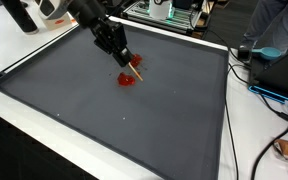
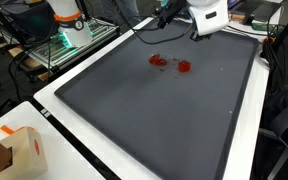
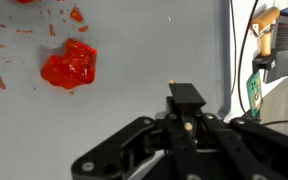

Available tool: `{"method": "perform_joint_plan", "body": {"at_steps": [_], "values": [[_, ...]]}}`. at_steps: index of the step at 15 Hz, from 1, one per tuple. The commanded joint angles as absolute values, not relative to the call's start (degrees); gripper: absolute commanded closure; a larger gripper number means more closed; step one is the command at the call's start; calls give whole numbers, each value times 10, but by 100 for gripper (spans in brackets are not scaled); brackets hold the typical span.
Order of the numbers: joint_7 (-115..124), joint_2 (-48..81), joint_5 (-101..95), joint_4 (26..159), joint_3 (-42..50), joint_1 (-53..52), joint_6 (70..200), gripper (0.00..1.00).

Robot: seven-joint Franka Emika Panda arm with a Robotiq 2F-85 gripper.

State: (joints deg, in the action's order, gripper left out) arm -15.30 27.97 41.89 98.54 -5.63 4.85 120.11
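A dark grey mat covers the table. On it lie red blobs with smears around them: in both exterior views as two patches. In the wrist view the biggest red blob lies upper left, with specks around it. My gripper hangs just above and behind the red patches, shut on a thin tan stick whose tip points down beside them. In the wrist view the gripper is closed around the thin tan stick.
Cables and a blue device lie past the mat's edge on the white table. A cardboard box stands at a table corner. A green circuit board and wires sit beyond the mat's white border.
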Motion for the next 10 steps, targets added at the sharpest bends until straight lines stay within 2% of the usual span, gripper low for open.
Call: {"method": "perform_joint_plan", "body": {"at_steps": [1,10], "values": [[-153,289,440,996,-59,48,1211,97],[-147,323,452,986,-66,36,1234,97]]}}
